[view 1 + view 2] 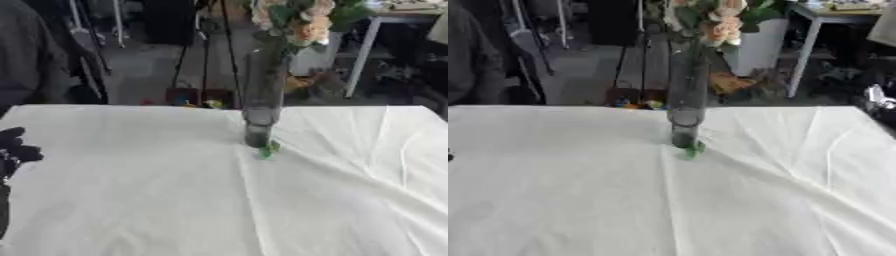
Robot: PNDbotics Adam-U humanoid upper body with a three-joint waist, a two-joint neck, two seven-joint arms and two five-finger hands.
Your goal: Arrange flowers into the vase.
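Observation:
A tall clear glass vase (261,95) stands upright on the white tablecloth (175,190), a little beyond the middle. Peach and cream flowers (302,22) with green leaves rise out of its mouth. A small green leaf piece (267,150) lies at the vase's foot. My left hand (14,149) shows at the left edge in the left eye view, far from the vase, fingers relaxed and holding nothing. A dark shape with a silver part (878,100) at the far right edge may be my right hand; its fingers cannot be made out.
The cloth has creases fanning out from the vase toward the front right. Beyond the table's far edge are tripod legs (206,55), a white table leg (360,55) and a person in dark clothes (26,55) at the far left.

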